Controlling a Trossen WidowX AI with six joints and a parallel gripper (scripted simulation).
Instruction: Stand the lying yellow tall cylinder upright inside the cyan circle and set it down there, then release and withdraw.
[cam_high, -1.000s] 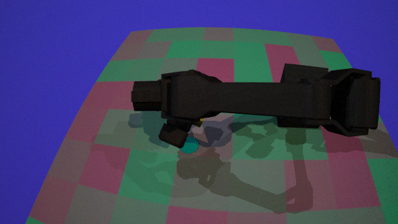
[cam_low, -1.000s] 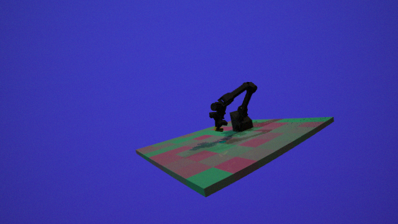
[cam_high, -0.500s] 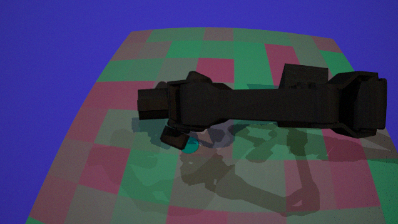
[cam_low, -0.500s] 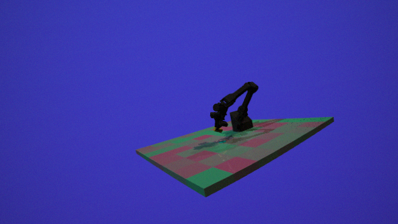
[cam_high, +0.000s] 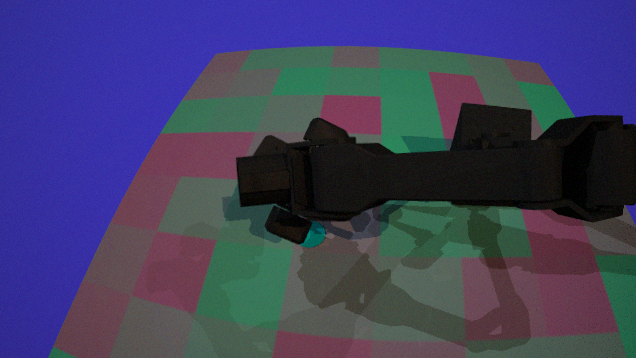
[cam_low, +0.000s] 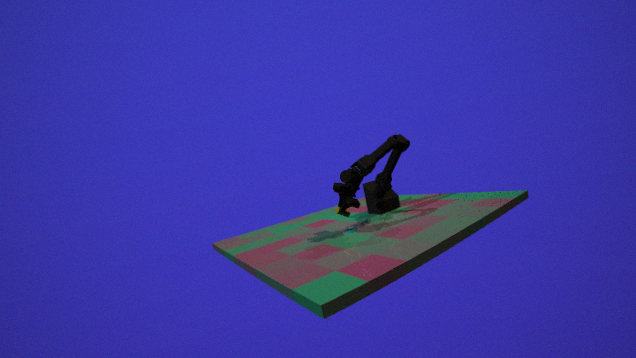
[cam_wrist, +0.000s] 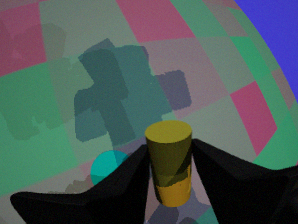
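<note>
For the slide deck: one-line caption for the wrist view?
Claw shut on the yellow cylinder above the checkered board, cyan circle just left.

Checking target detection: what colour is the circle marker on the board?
Cyan, a flat disc left of the held yellow cylinder; the wrist view shows it best.

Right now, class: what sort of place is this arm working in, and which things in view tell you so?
Probably a bare robot test bench. A lone checkered board hangs against flat blue, bearing only one black arm, a cyan circle, and the yellow cylinder gripped in its jaws.
</note>
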